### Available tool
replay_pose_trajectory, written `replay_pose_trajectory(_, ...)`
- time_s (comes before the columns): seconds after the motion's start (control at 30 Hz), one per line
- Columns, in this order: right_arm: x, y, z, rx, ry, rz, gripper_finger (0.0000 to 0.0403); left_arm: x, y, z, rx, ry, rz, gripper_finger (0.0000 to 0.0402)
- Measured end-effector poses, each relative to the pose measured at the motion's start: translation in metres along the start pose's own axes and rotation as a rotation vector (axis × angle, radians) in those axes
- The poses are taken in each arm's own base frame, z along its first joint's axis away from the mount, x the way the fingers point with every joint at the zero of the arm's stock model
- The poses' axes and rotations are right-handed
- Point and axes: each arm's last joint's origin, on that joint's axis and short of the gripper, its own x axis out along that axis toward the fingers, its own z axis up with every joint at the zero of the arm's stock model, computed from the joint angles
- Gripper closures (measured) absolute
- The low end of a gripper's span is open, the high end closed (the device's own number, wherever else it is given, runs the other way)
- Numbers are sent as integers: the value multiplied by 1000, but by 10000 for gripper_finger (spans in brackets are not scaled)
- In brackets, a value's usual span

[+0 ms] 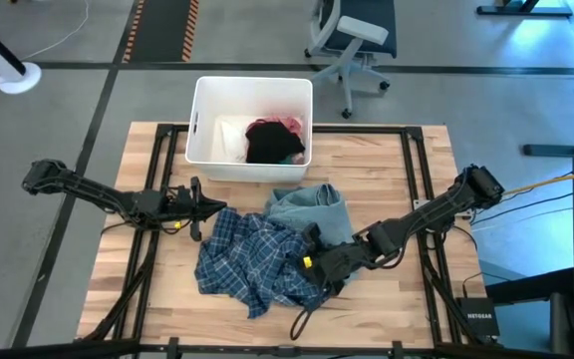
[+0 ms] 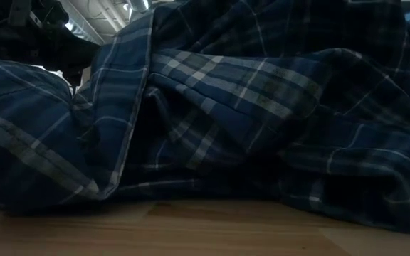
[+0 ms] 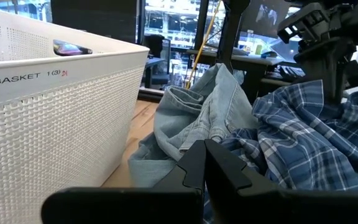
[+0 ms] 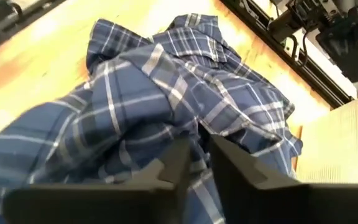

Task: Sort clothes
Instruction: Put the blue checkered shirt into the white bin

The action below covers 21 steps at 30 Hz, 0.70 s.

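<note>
Nearest, low in the high view's centre, the right gripper (image 1: 319,271) is raised over the navy-white plaid shirt (image 1: 252,261), its fingers (image 4: 180,163) nearly together, pinching a fold of the plaid. Just above the shirt lies the light blue denim piece (image 1: 312,209), touching it. At centre left the left gripper (image 1: 203,207) rests at the shirt's edge, fingers fully closed, holding nothing. Farther, at upper centre, the white bin (image 1: 201,112), printed "BASKET 1(3)" (image 3: 27,78), holds a black item (image 1: 271,142) and a pink item (image 1: 289,123).
</note>
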Motion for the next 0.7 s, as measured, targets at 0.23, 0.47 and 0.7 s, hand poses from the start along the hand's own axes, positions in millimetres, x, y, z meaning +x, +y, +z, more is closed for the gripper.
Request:
replay_pose_trajectory(0.23, -3, -7, 7, 17, -37, 4, 179, 0, 0, 0, 0, 0, 0, 402)
replay_pose_trajectory(0.47, -11, -15, 14, -20, -4, -32, 52, 0, 0, 0, 0, 0, 0, 402)
replay_pose_trajectory(0.7, -18, -18, 9, -6, 119, -61, 21, 0, 0, 0, 0, 0, 0, 402)
